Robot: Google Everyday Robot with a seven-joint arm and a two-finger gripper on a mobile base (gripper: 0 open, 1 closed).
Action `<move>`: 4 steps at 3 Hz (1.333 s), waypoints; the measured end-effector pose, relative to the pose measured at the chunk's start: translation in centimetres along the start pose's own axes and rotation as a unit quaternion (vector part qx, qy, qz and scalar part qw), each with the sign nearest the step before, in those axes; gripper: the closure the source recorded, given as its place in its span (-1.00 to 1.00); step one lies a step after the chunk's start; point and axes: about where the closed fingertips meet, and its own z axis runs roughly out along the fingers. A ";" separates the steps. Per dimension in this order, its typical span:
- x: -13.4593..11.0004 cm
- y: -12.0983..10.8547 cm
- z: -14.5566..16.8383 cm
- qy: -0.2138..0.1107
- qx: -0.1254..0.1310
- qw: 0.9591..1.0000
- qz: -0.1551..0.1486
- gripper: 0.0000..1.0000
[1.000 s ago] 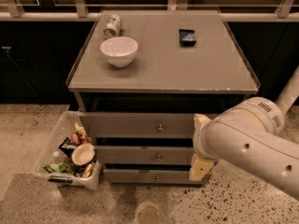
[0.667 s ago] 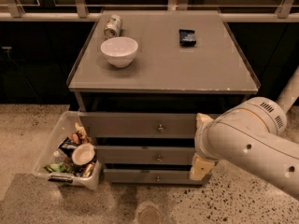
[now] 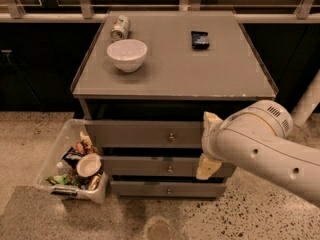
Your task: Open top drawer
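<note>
The gripper (image 3: 206, 145) hangs in front of the cabinet (image 3: 175, 79), at the right end of the drawer fronts. Its two pale fingers (image 3: 212, 121) stand apart, one above the other, with nothing between them but the drawer face behind. The upper finger lies over the right end of the top drawer (image 3: 140, 134). The lower one reaches down across the middle drawer (image 3: 145, 166). The bulky white arm (image 3: 260, 144) runs off to the right of the jaws and hides that corner of the cabinet.

Against a second ago, the gripper sits at about the same height and a touch further left. The upper finger was over the upper half of the top drawer then and is now over its top edge. The top drawer itself has not shifted: it is shut as before. Its knob (image 3: 171, 136) is left of the jaws, near but apart from them, about level with the gap between the fingers.

The bottom drawer (image 3: 150, 188) lies below and left of the jaws. Whether the fingertips touch any drawer front is hard to say from here.

Up and left of the jaws, on the cabinet top, stand a white bowl (image 3: 127, 54) and a tipped can (image 3: 120, 27). A dark packet (image 3: 200, 39) lies straight above. Well left of the jaws, a bin (image 3: 60, 149) of rubbish sits on the floor.
</note>
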 end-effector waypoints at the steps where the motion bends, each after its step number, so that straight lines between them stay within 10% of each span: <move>1: -1.9 -5.6 4.0 -0.019 0.030 0.999 -0.021 -1.00; 4: -1.8 -4.1 6.7 -0.016 0.020 1.000 -0.006 -1.00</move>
